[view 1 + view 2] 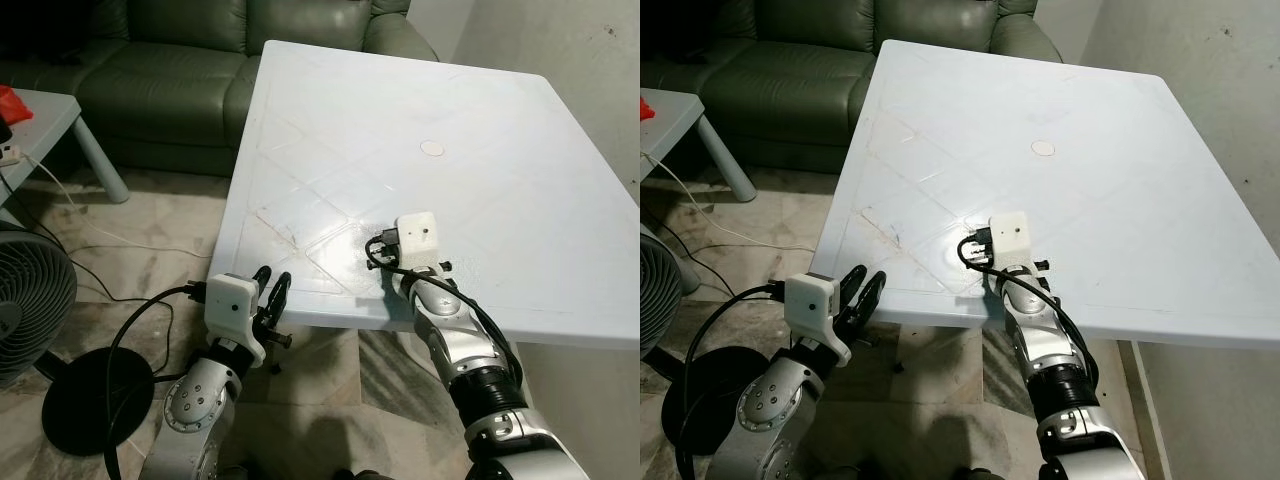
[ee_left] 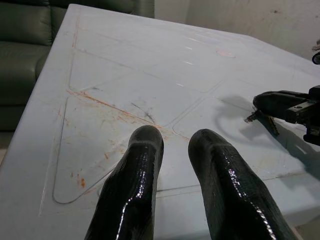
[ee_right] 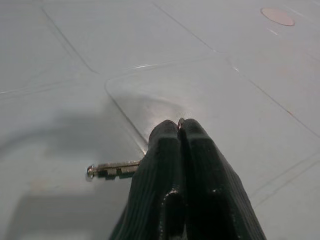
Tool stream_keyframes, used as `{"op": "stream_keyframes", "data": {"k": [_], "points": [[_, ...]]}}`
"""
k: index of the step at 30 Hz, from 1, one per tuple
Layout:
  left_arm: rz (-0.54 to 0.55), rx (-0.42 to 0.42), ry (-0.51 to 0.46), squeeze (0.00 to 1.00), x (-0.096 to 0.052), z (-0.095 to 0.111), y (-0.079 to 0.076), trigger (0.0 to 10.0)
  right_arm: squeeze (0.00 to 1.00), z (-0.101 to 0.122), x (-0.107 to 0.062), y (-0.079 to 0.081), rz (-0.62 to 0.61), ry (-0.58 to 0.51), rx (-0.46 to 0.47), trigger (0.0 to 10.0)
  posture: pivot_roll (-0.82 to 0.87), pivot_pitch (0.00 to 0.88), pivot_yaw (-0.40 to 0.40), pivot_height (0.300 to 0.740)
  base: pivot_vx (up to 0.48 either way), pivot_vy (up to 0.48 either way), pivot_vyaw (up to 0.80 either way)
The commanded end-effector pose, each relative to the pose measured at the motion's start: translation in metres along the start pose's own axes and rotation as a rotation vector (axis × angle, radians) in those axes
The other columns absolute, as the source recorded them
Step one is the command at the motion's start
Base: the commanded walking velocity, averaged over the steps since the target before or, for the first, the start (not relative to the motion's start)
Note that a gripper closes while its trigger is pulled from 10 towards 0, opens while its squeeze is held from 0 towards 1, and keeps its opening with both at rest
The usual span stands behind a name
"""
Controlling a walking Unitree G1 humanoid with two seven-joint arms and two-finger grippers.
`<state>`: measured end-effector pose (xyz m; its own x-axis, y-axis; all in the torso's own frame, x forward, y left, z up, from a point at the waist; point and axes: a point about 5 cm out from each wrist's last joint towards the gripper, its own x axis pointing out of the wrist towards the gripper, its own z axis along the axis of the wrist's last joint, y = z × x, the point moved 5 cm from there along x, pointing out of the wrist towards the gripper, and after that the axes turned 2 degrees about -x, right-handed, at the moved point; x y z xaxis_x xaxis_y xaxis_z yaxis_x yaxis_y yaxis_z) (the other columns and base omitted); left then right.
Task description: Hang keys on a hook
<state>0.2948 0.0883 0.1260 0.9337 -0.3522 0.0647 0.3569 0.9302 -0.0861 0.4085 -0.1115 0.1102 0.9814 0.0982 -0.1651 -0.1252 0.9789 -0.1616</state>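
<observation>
Status: early stage. The key (image 3: 112, 170) is in the right hand (image 3: 180, 131), pinched between fingers pressed tight together. A metal ring shows at the fingertips and the blade sticks out sideways, just above the worktop (image 1: 500, 170). Whether one key or several hang there cannot be told. Pickup appears done or nearly so. Carrying and hanging remain. The hook's place is not known from these views.

Right hand: low over the near part of the worktop, close to its front edge, wrist camera box on top. A shadow lies beneath the key, so it seems slightly lifted, though contact cannot be ruled out.

Left hand (image 1: 270, 290): fingers parted a little, holding nothing, just above the worktop's near left corner, pointed across the surface toward the right hand.

Worktop: white plastic, moulded lines, rusty scuffs near the left corner, a small round cap (image 1: 432, 148) at mid-surface. No other loose item on it.

Surroundings:
- Green sofa (image 1: 170, 70) behind the worktop.
- Grey side table (image 1: 45, 115) at far left, with a red item (image 1: 12, 103) on it.
- White cord (image 1: 75, 205) trailing over the tiled floor.
- Fan (image 1: 30, 305) with black round base at near left.
- Wall (image 1: 590, 60) close on the right.

Obstructions, as a judgement: the worktop edge sits against the robot's front. The fan, its base and the cord crowd the floor on the left should the robot turn that way.
</observation>
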Motion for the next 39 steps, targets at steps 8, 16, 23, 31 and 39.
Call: {"op": "stream_keyframes", "data": {"k": [8, 16, 23, 31, 39], "points": [[0.036, -0.032, -0.021, 0.0, 0.008, 0.008, 0.008, 10.0, 0.0, 0.014, -0.001, -0.014, -0.036, -0.069, 0.068, 0.0, 0.02, 0.152, -0.097, 0.74, 0.0, 0.0, 0.0], [0.106, -0.024, -0.107, 0.0, 0.036, 0.039, 0.036, 10.0, 0.0, 0.053, -0.006, -0.032, -0.051, -0.223, 0.136, 0.0, 0.0, 0.101, -0.079, 0.74, 0.0, 0.0, 0.0], [0.177, 0.015, -0.161, 0.0, 0.062, 0.07, 0.066, 10.0, 0.0, 0.078, -0.016, -0.053, -0.097, -0.323, 0.143, 0.0, -0.03, 0.051, -0.059, 0.74, 0.0, 0.0, 0.0], [0.202, -0.01, -0.217, 0.0, 0.071, 0.089, 0.078, 10.0, 0.0, 0.084, -0.027, -0.069, -0.149, -0.368, 0.141, 0.0, -0.05, 0.011, -0.047, 0.74, 0.0, 0.0, 0.0], [0.181, -0.041, -0.197, 0.0, 0.077, 0.079, 0.083, 10.0, 0.0, 0.082, -0.041, -0.05, 0.028, -0.451, 0.193, 10.0, -0.07, 0.0, -0.029, 0.74, 0.0, 0.0, 0.0]]}}
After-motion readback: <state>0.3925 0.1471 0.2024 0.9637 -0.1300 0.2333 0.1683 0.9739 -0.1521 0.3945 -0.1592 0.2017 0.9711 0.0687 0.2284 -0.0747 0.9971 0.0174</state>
